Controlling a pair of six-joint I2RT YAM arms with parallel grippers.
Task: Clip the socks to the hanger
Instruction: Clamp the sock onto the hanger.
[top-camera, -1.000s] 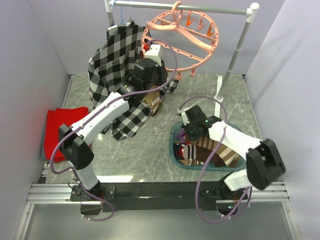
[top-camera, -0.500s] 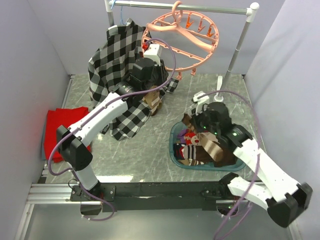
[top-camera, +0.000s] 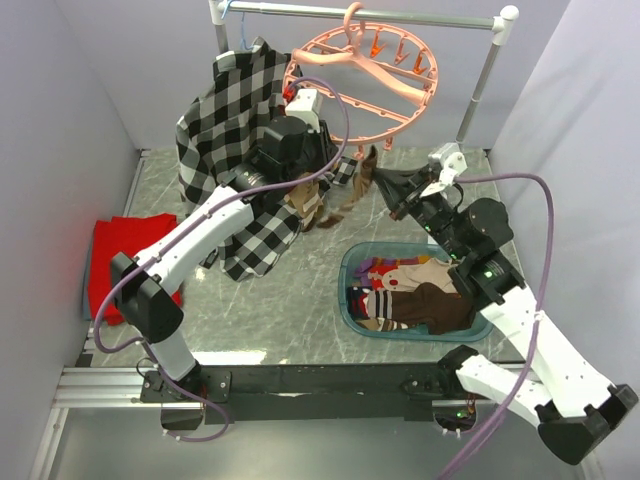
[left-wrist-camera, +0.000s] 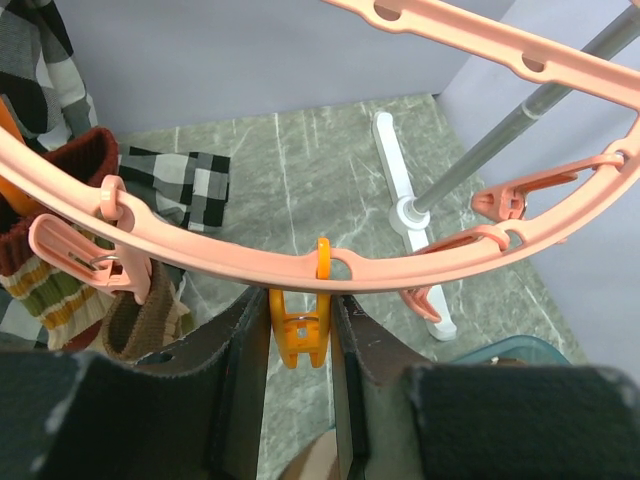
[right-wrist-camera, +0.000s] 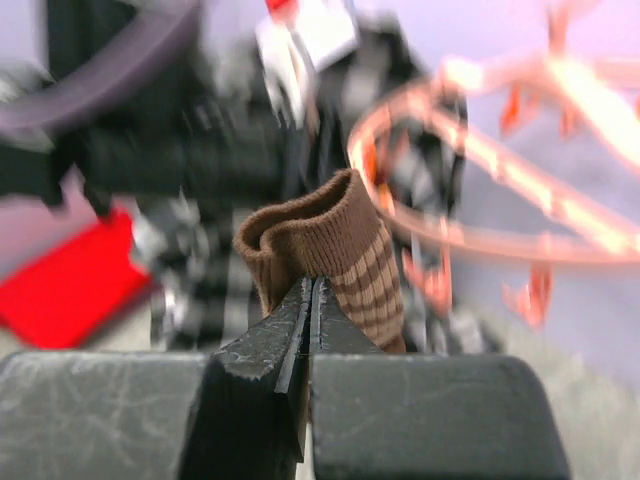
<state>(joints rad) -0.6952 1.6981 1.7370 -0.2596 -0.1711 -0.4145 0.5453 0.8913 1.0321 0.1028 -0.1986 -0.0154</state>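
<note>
**Top external view.** We see the round salmon-pink plastic laundry hanger (top-camera: 392, 88) hanging from the grey metal rail (top-camera: 400, 16) at the far side of the grey marbled bench (top-camera: 300, 300). The left end effector (top-camera: 303, 108) reaches up to the hanger's near-left rim. The right end effector (top-camera: 382, 180) holds the brown ribbed sock with tan stripes (top-camera: 348, 196) in the air, to the right of that rim and just below it in the picture. The sock's long axis trails down and to the left from the held cuff. More socks lie in the teal plastic basin (top-camera: 347, 275).

**Left wrist view.** The left end effector (left-wrist-camera: 300, 308) is clenched on an orange plastic clip (left-wrist-camera: 298, 338) that dangles upright under the ring. One finger presses each of its flanks.

**Right wrist view.** The right end effector (right-wrist-camera: 308, 292) is clamped tight on the sock's folded cuff (right-wrist-camera: 325, 240). The hanger ring (right-wrist-camera: 520, 235) shows blurred beyond it.

**Reading.** We judge that the coming move turns on one relation: the cuff lies to the right of the pinched clip. The right arm, the only one carrying the sock, would have to bring the cuff leftward and down to the clip's mouth.
</note>
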